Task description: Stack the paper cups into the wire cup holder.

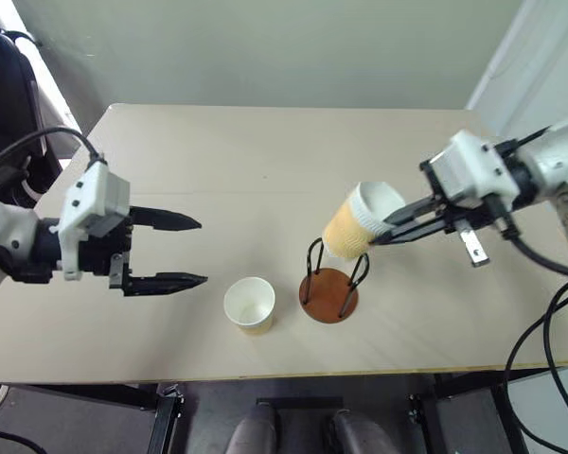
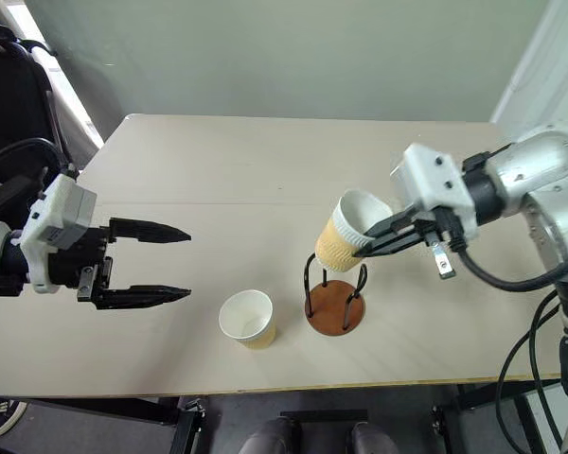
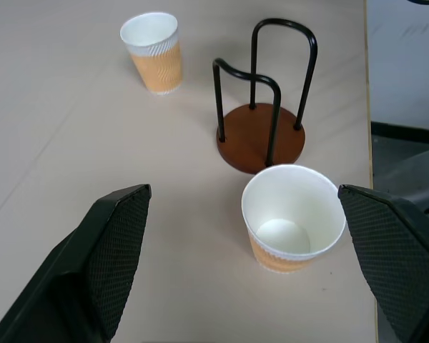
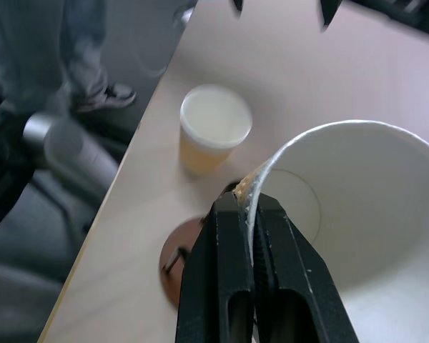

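My right gripper (image 1: 383, 230) is shut on the rim of a paper cup (image 1: 358, 222). The cup hangs tilted in the air, its pale orange bottom just over the black loops of the wire cup holder (image 1: 328, 291). The right wrist view shows one finger inside the cup wall (image 4: 357, 214) and one outside. Another paper cup (image 1: 250, 305) stands upright on the table just left of the holder. My left gripper (image 1: 191, 252) hovers open and empty to the left of that cup, with its fingers (image 3: 114, 243) pointing at it. In the left wrist view a further cup (image 3: 151, 51) stands past the holder (image 3: 261, 136).
The beige table (image 1: 265, 161) ends just in front of the standing cup and the holder. A dark chair (image 1: 5, 85) stands off the table's far left corner. A person's legs (image 4: 79, 43) stand beside the table. Cables (image 1: 549, 322) hang at the right.
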